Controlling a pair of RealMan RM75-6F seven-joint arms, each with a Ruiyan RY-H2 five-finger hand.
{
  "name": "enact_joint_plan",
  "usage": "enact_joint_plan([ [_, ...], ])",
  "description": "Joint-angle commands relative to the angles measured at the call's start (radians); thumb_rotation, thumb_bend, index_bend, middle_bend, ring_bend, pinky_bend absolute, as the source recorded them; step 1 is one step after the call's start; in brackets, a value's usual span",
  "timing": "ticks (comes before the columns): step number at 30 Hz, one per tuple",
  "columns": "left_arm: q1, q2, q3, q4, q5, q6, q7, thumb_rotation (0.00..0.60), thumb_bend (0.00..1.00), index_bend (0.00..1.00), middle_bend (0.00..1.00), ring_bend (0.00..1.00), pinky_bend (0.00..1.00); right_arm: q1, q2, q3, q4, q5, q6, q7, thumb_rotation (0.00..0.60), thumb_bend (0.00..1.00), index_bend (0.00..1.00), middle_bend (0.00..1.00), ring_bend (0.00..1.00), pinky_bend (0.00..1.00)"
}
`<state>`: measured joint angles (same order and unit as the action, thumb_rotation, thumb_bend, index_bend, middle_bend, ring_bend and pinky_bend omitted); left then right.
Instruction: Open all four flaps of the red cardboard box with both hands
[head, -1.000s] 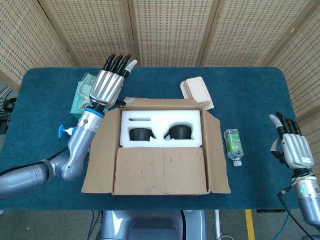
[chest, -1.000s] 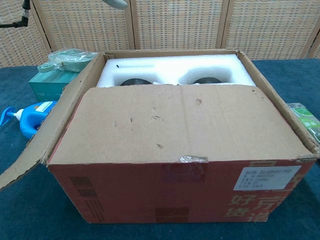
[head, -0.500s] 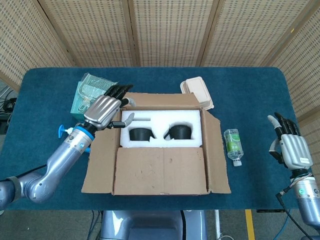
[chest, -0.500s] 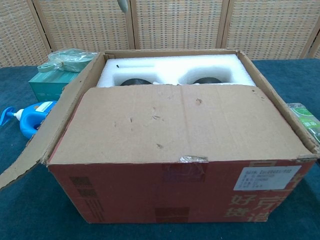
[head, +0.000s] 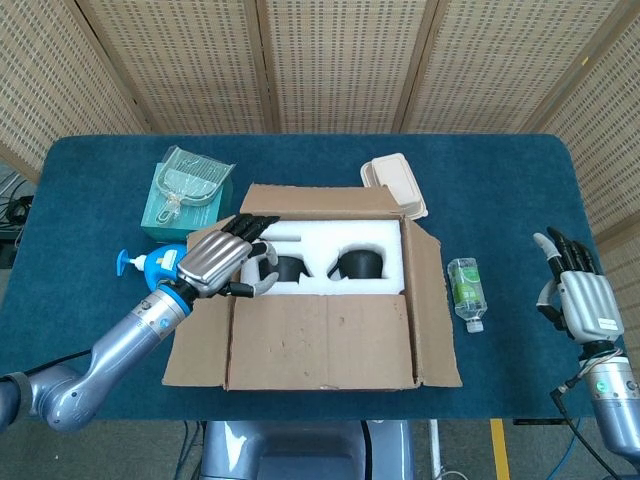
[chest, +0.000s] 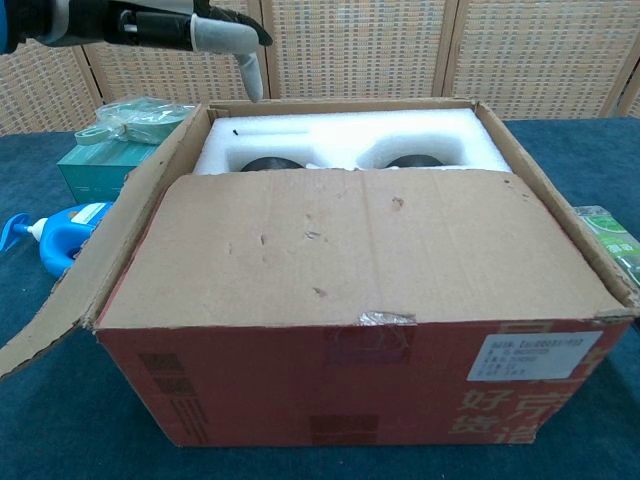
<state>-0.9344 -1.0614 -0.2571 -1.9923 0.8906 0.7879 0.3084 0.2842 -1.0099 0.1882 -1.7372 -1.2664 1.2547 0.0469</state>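
Note:
The red cardboard box (head: 320, 300) stands mid-table, its red front wall (chest: 350, 390) facing the chest view. Its front flap (chest: 350, 250) lies flat over the near half of the opening. The left flap (head: 200, 335) and right flap (head: 436, 300) hang outward, and the back flap (head: 320, 199) hangs outward too. Inside sits white foam (head: 320, 240) with two dark hollows. My left hand (head: 224, 263) hovers over the box's left edge, fingers apart and holding nothing; its fingers (chest: 248, 70) show top left in the chest view. Far right of the box, my right hand (head: 580, 292) is open.
A teal box under a plastic bag (head: 185, 190) and a blue spray bottle (head: 150, 266) lie left of the red box. A beige clamshell container (head: 396, 183) sits behind its right corner. A small bottle (head: 465, 291) lies between the box and my right hand.
My left hand has drawn back from behind the box's far left corner to above its left edge, entering the chest view. The flaps and my right hand have hardly moved.

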Motion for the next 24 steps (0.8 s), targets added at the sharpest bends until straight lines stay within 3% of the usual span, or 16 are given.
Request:
enact_joint_plan([
  [1, -0.005, -0.016, 0.019, -0.001, 0.013, 0.014, 0.019, 0.083, 0.38, 0.37, 0.00, 0.00, 0.00, -0.001, 0.001, -0.001, 0.001, -0.001, 0.000, 0.002, 0.600, 0.98, 0.00, 0.00, 0.00, 0.00],
  [24, -0.047, -0.095, 0.128, -0.011, -0.043, 0.055, 0.124, 0.083, 0.38, 0.38, 0.00, 0.00, 0.00, -0.012, 0.003, -0.006, 0.010, -0.010, 0.006, 0.023, 0.600, 0.98, 0.00, 0.00, 0.00, 0.00],
])
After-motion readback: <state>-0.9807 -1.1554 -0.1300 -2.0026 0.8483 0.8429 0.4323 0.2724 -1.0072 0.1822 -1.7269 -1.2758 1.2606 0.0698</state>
